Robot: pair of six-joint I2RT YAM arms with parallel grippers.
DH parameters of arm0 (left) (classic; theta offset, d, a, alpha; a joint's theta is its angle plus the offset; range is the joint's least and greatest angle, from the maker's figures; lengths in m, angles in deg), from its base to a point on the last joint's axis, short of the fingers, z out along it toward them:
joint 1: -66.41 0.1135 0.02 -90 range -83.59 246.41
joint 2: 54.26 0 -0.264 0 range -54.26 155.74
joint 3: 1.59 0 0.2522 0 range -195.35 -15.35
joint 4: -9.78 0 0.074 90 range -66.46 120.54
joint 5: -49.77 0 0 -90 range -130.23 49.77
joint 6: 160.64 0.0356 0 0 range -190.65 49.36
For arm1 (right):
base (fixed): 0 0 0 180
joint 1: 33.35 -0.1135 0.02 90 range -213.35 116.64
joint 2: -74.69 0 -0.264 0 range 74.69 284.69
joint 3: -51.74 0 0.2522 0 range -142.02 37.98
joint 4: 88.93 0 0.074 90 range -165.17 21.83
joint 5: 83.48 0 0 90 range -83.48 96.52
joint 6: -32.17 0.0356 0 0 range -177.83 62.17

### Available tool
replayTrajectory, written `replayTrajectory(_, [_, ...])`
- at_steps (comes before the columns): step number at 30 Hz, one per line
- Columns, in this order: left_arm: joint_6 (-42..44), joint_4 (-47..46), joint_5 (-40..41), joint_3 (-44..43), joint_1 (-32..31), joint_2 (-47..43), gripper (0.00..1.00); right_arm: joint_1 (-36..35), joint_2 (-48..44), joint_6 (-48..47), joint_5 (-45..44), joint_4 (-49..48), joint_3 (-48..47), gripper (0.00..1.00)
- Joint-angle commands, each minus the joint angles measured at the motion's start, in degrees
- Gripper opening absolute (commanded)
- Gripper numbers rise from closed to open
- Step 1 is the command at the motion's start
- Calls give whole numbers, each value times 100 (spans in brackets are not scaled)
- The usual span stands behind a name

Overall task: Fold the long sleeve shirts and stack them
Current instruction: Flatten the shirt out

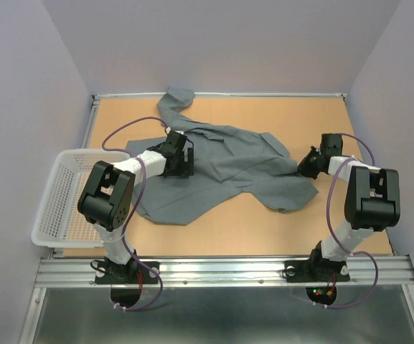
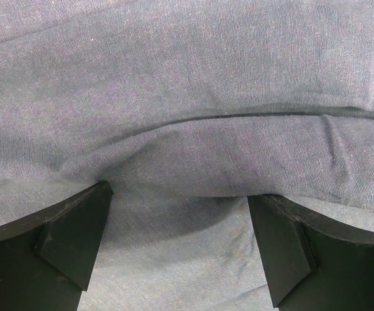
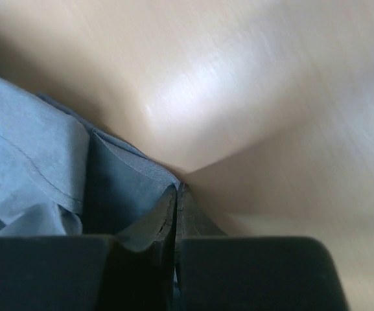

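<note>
The grey long sleeve shirt [image 1: 228,165] lies crumpled across the middle of the wooden table [image 1: 336,122], one sleeve [image 1: 174,100] reaching the back edge. My left gripper [image 1: 185,159] rests on the shirt's left part. In the left wrist view it [image 2: 180,220] stands open, its black fingers [image 2: 76,240] wide apart over a fold of grey cloth [image 2: 187,116]. My right gripper [image 1: 308,166] sits at the shirt's right edge. In the right wrist view it [image 3: 179,191] is shut, with the shirt's hem [image 3: 128,188] pinched at the fingertips, low over the table [image 3: 238,84].
A white mesh basket [image 1: 59,197] stands at the table's left edge, partly overhanging it. Grey walls enclose the table on the left, back and right. A metal rail [image 1: 228,269] with both arm bases runs along the near edge.
</note>
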Motion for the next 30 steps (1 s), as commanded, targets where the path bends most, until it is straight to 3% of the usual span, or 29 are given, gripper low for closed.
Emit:
replayTrajectory(1, [-145,280,-285,211,-43,0,98,-25,-526,-226,-879,739,-108,1])
replayTrajectory(10, [-154,349,-250,176,-34,105,98,-17,-1608,-296,-3533,2734,-1488,1])
replayTrajectory(16, [-180,428,-206,123,-34,123,98,-8,-2380,-455,-4282,3701,-2666,1])
replayTrajectory(21, [-303,394,-188,53,-34,9,98,-17,-2795,-586,-4327,4335,-3474,4])
replayTrajectory(24, [-329,402,-188,-9,-34,-27,98,-17,-2830,-665,-4249,4923,-3897,20])
replayTrajectory(25, [-329,402,-188,-52,-34,-35,98,-25,-2908,-683,-4161,5177,-4019,29])
replayTrajectory(26, [-338,411,-188,-70,-34,-53,98,-17,-2909,-700,-4108,5267,-4020,29])
replayTrajectory(27, [-338,411,-197,-88,-34,-79,98,-17,-3040,-727,-4064,5337,-4081,45])
replayTrajectory(29, [-321,438,-223,-141,-34,-106,98,-17,-3155,-753,-3923,5426,-4117,64])
replayTrajectory(30, [-277,446,-232,-176,-34,-140,98,-17,-3208,-762,-3871,5452,-4204,67])
